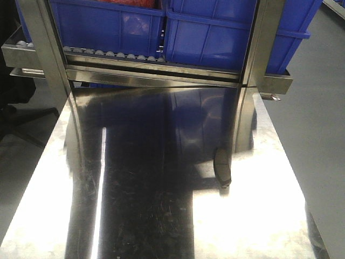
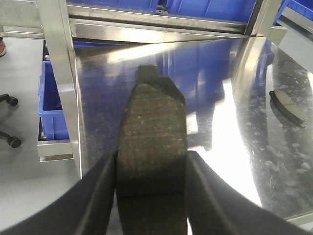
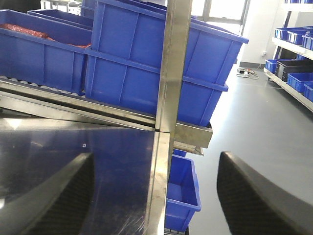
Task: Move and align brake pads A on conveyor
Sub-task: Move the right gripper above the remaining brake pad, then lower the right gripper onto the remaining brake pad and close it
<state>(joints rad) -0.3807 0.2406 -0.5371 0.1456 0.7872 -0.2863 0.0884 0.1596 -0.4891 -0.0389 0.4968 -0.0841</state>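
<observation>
Left wrist view: brake pad [image 2: 151, 132], rigid, gritty-faced, likely dense, clamped across long edges near groove by left fingers [image 2: 93, 196], over steel counter [image 1: 135, 226]. Second pad [image 1: 222, 167] lies on counter's right side; best taken across narrow width. Right fingers [image 3: 54, 196] apart, empty.

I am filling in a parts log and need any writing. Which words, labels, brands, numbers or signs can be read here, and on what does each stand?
No text can be read in any view.
Blue bins: plain walls, no label shows.
Held brake pad, in the left tool: rough face, no marking.
Loose brake pad on the steel table: too small to tell.
</observation>
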